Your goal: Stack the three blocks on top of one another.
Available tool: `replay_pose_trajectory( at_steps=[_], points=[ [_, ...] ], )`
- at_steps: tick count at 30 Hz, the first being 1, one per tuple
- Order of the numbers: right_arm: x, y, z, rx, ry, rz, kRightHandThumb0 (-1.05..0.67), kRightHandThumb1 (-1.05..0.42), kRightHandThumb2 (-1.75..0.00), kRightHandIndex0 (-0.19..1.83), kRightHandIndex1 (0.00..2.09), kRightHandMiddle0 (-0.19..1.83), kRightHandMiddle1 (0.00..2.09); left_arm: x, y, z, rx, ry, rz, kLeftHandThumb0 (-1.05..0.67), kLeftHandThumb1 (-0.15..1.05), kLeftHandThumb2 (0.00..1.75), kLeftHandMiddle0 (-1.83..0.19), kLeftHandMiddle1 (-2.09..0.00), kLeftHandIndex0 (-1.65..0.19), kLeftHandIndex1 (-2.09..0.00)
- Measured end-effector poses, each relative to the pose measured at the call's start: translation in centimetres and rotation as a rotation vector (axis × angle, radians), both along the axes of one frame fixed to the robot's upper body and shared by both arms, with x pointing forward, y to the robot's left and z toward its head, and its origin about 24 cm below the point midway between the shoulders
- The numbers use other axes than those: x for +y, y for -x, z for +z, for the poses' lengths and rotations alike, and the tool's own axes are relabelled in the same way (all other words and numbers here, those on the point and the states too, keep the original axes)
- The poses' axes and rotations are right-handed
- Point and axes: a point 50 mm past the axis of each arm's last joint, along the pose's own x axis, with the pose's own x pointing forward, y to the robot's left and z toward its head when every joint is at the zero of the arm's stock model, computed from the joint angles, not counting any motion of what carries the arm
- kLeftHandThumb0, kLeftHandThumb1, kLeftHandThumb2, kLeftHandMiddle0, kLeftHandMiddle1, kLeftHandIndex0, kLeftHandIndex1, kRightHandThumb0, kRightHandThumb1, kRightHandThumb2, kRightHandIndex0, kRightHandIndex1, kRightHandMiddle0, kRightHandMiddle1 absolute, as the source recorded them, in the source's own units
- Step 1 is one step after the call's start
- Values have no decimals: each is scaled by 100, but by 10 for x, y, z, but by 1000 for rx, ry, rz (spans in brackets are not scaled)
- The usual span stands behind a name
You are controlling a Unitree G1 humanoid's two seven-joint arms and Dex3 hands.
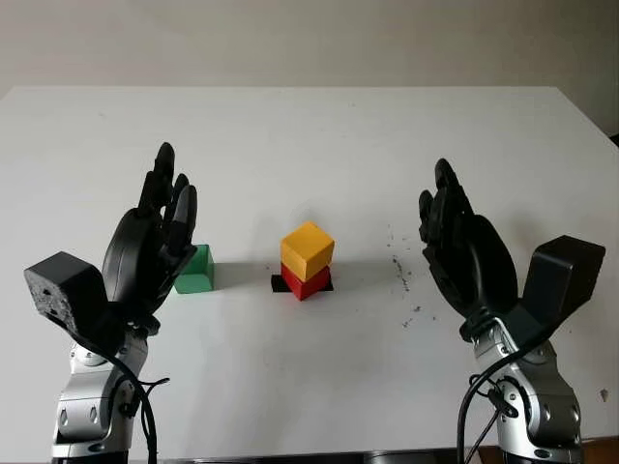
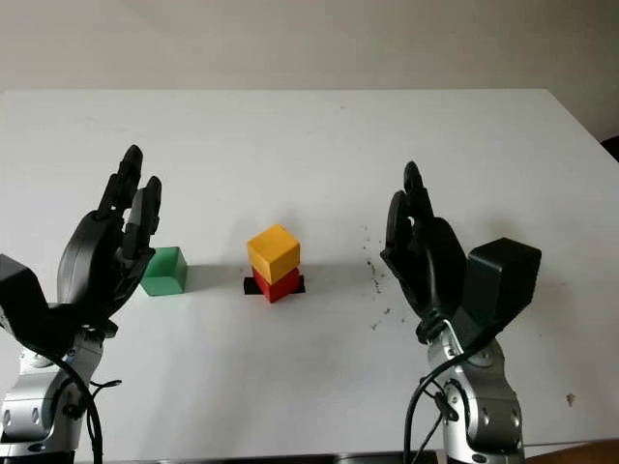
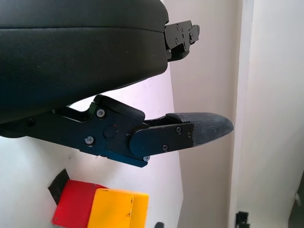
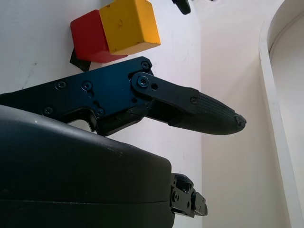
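A yellow block (image 1: 308, 249) sits on a red block (image 1: 307, 281), which stands on a small black mark in the middle of the white table (image 1: 309, 135). A green block (image 1: 196, 270) rests alone on the table to their left. My left hand (image 1: 160, 232) is open, raised just left of the green block and partly in front of it. My right hand (image 1: 455, 237) is open, raised well to the right of the stack. The yellow block (image 4: 129, 24) and red block (image 4: 89, 37) also appear in the right wrist view, past the fingers (image 4: 209, 114).
Small dark specks (image 1: 401, 275) mark the table between the stack and my right hand. The table's far edge meets a pale wall.
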Motion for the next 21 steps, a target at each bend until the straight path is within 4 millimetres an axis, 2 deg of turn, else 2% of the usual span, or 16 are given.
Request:
replay_pose_trajectory(
  at_steps=[2, 4, 7, 10, 15, 18, 21],
  points=[
    [1, 0, 0, 0, 1, 5, -77, -105, -78, -19, 0, -19, 0, 5, -2, 7, -16, -97, 16, -66, 105, 27, -1, -8, 0, -11],
    [1, 0, 0, 0, 3, 6, -77, -105, -78, -19, 0, -19, 0, 12, -4, 17, -47, -200, 42, -67, 105, 22, -9, -9, -5, -11],
    [1, 0, 0, 0, 6, 7, -77, -105, -78, -19, 0, -19, 0, 21, -7, 35, -127, -332, 63, -66, 104, 12, -38, -11, -25, -15],
    [1, 0, 0, 0, 8, 6, -77, -105, -77, -19, 0, -19, 0, 33, -10, 55, -188, -492, 55, -67, 105, 8, -45, -11, -45, -22],
    [-1, 0, 0, 1, 6, -21, -77, -105, -73, -19, 0, -19, 0, 53, -6, 83, -134, -956, 33, -75, 99, 5, -26, -2, -46, -13],
    [-1, 0, 0, 0, 4, -18, -76, -105, -74, -19, 0, -19, 0, 52, -5, 88, -80, -1150, 26, -86, 101, 6, -15, -1, -43, -8],
    [-1, -1, 1, -2, 5, -17, -77, -105, -75, -19, 0, -19, 0, 49, -3, 87, -59, -1306, 20, -93, 102, 6, -13, -3, -42, -6]
  ],
)
